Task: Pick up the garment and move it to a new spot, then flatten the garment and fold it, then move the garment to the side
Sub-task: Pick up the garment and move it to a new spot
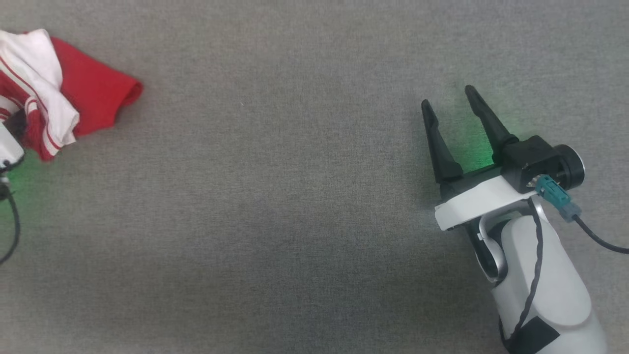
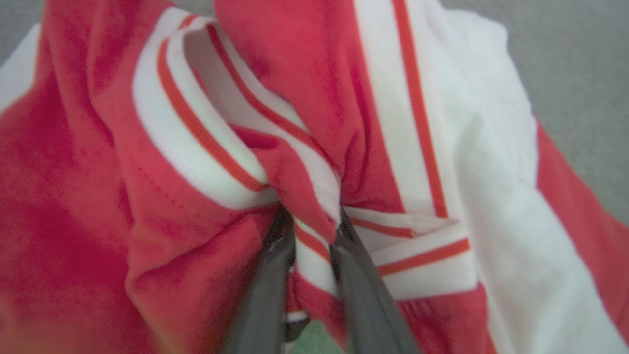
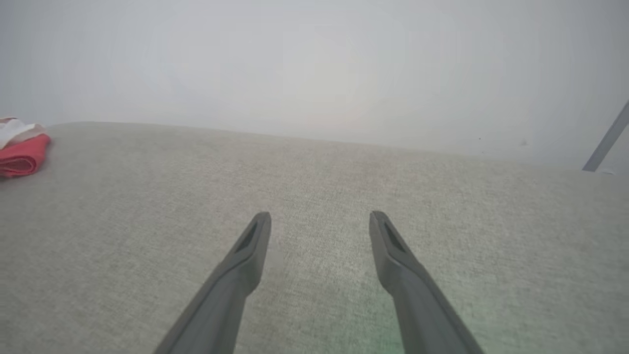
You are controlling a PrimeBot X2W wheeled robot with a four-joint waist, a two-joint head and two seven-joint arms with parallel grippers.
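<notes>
Here, my left gripper [image 2: 314, 223] pinches the garment [image 2: 123, 206] at its bunched trim for lifting; my right gripper [image 1: 447, 96] rests open, well apart.

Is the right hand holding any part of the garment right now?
No, the right hand is open over the grey surface, and the garment lies well apart from it.

Soft even light; green glow [image 1: 474, 147] under right gripper [image 1: 447, 96]; left wrist view blurred
</notes>
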